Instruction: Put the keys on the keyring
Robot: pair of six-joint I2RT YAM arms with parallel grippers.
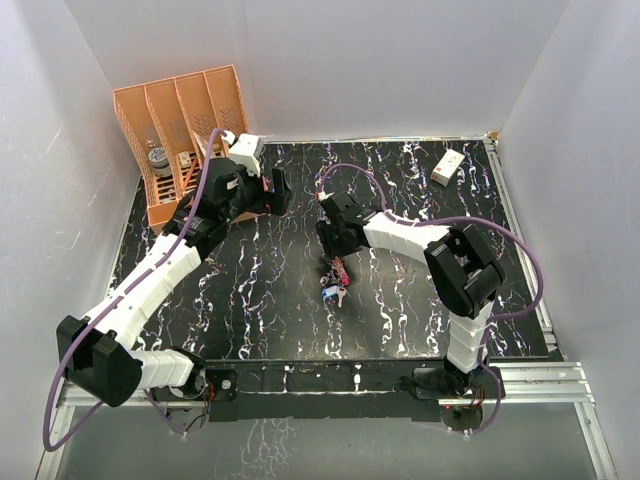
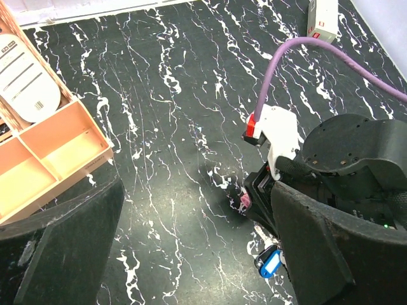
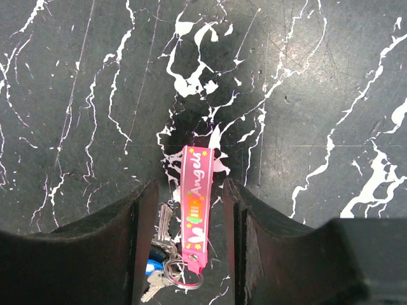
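Note:
The keyring is a pink strap (image 3: 196, 203) printed "Angels", lying flat on the black marbled table, with a metal split ring (image 3: 182, 277) at its near end. Small silver keys (image 3: 163, 232) and a blue tag (image 3: 152, 267) bunch at that ring, to the strap's left. My right gripper (image 3: 191, 187) is open, one finger on each side of the strap, not touching it. From above, the strap (image 1: 340, 268) and keys (image 1: 333, 292) lie just below the right gripper (image 1: 335, 248). My left gripper (image 2: 197, 197) is open and empty, off to the left (image 1: 278, 190); its view shows the blue tag (image 2: 270, 262).
An orange divided organizer (image 1: 185, 130) stands at the back left, close to the left gripper, and also shows in the left wrist view (image 2: 57, 152). A small white box (image 1: 448, 166) lies at the back right. A purple cable (image 1: 400, 215) arcs over the right arm.

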